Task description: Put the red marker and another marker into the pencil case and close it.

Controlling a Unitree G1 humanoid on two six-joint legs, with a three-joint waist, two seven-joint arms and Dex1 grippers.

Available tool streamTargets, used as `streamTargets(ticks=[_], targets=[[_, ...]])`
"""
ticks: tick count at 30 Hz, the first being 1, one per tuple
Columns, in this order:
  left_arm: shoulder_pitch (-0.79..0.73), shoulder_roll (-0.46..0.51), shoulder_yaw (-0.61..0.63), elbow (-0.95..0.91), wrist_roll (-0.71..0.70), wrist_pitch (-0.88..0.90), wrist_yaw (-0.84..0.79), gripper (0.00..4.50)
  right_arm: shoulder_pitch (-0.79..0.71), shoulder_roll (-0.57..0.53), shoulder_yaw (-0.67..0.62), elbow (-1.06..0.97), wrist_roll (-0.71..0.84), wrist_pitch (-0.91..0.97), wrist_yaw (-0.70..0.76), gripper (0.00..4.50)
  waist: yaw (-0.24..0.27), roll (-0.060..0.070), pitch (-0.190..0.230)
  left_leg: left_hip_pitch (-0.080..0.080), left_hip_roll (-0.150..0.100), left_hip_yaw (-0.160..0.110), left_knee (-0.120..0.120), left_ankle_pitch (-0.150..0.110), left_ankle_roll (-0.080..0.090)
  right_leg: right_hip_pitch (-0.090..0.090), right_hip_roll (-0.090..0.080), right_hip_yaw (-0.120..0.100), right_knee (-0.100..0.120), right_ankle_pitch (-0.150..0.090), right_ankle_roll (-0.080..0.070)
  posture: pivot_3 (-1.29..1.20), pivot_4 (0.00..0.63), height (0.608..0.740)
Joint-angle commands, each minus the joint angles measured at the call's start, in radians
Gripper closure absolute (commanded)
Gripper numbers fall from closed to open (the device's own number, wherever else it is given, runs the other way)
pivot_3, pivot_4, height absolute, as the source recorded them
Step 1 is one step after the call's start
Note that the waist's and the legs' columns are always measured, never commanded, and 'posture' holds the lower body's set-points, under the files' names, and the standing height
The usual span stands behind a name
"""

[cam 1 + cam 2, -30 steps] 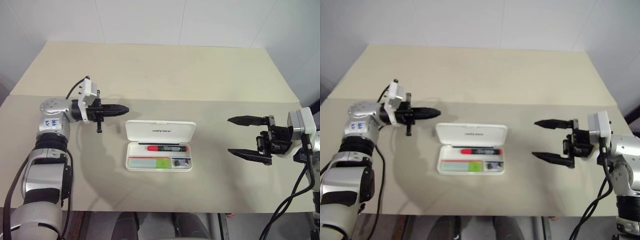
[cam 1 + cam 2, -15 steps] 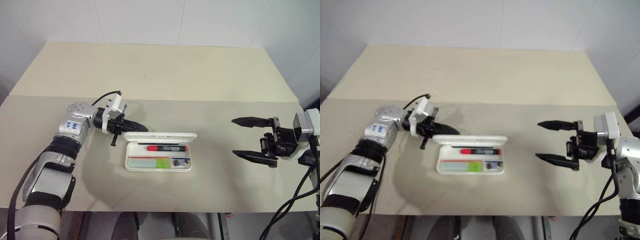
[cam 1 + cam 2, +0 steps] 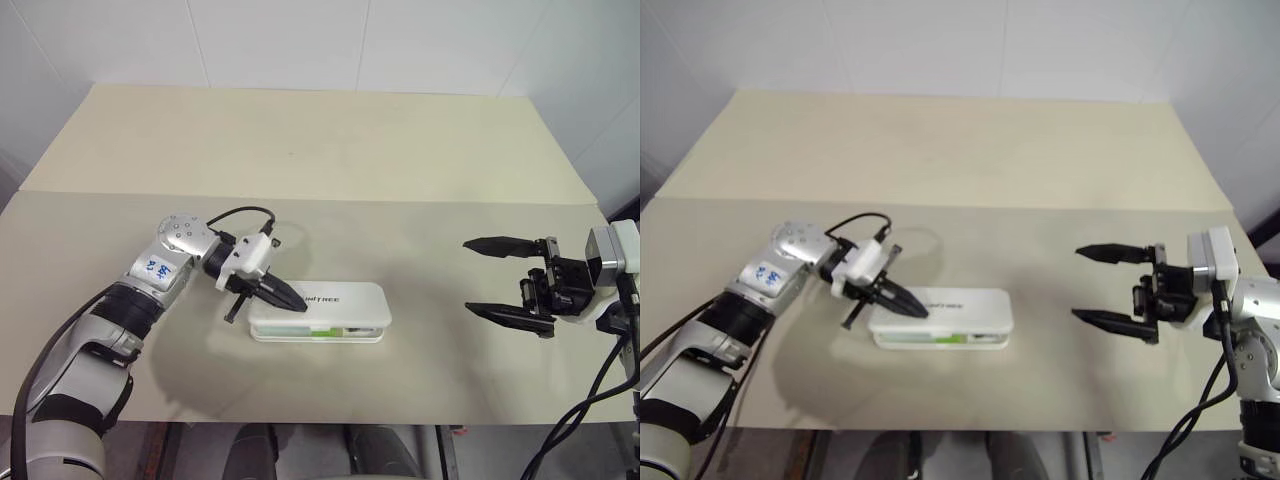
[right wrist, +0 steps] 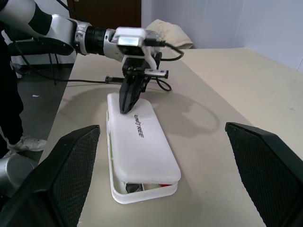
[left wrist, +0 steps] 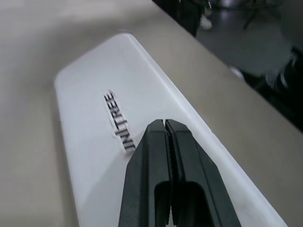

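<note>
The pencil case point(image 3: 318, 310) lies near the front middle of the beige table point(image 3: 330, 150), its long side running left to right. We see its lid lowered almost flat over the tray, lettering facing up; a narrow gap remains along the front edge and at the right end. Through that gap we make out a sliver of green, a flat rectangular block point(image 3: 322, 331), inside the case. The red marker we cannot make out under the lid. The left gripper point(image 3: 290, 301) has its two black fingers pressed together, and their tips rest on the left part of the lid, just beside the lettering. The right gripper point(image 3: 490, 276) hangs well apart to the right of the case, above the table, fingers spread wide and holding nothing.
</note>
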Motion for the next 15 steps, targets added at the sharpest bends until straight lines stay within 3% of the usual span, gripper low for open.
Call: streamTargets(ticks=[1, 11, 15], targets=[[-0.013, -0.002, -0.031, 0.028, 0.060, -0.096, -0.112, 4.46, 0.008, -0.009, -0.028, -0.039, 0.013, 0.002, -0.008, 0.00, 0.000, 0.000, 0.000, 0.000, 0.000, 0.000, 0.000, 0.000, 0.000, 0.000, 0.000, 0.000, 0.000, 0.000, 0.000, 0.00, 0.150, 0.740], [-0.064, -0.077, -0.029, 0.237, 0.279, -0.400, -0.109, 4.46, 0.018, -0.014, -0.031, -0.048, 0.015, 0.008, -0.021, 0.00, 0.001, 0.000, 0.000, 0.002, 0.000, 0.000, 0.000, 0.000, 0.001, 0.002, 0.000, 0.001, 0.000, 0.000, 0.000, 0.00, 0.150, 0.740], [-0.075, -0.131, 0.038, 0.283, 0.267, -0.422, -0.077, 4.46, 0.007, -0.017, -0.030, -0.039, 0.012, 0.011, -0.017, 0.00, 0.000, 0.000, 0.000, 0.004, -0.001, 0.000, 0.001, 0.001, 0.002, 0.005, -0.001, 0.001, -0.001, -0.001, -0.005, 0.00, 0.150, 0.740]])
